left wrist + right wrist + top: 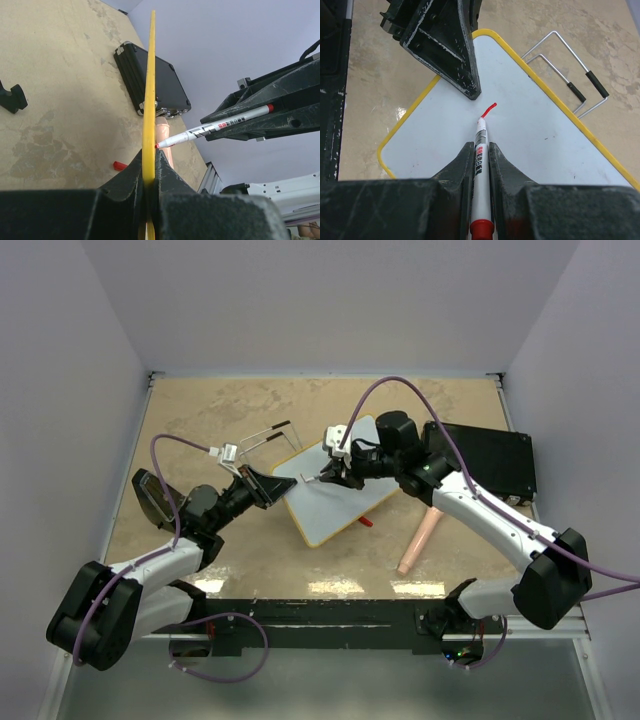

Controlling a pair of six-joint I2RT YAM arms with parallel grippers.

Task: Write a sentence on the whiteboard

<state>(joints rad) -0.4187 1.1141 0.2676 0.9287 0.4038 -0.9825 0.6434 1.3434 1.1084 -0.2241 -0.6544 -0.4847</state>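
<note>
The whiteboard (335, 502), white with a yellow rim, is held up tilted over the table's middle. My left gripper (280, 487) is shut on its left edge. In the left wrist view the board's yellow rim (148, 90) runs straight up out of my left gripper (148, 159). My right gripper (481, 146) is shut on a white marker (481, 160) with a red end. The marker's tip rests on the whiteboard (540, 135). Of the sentence, only one short red stroke (490, 109) shows at the tip. The marker (215, 127) also meets the board face in the left wrist view.
A black case (485, 460) lies at the right rear. A pink tube (417, 540) and a red marker cap (366, 522) lie near the board's right corner. A wire stand (265, 437) sits behind the left gripper. A black clip foot (12, 97) lies on the table.
</note>
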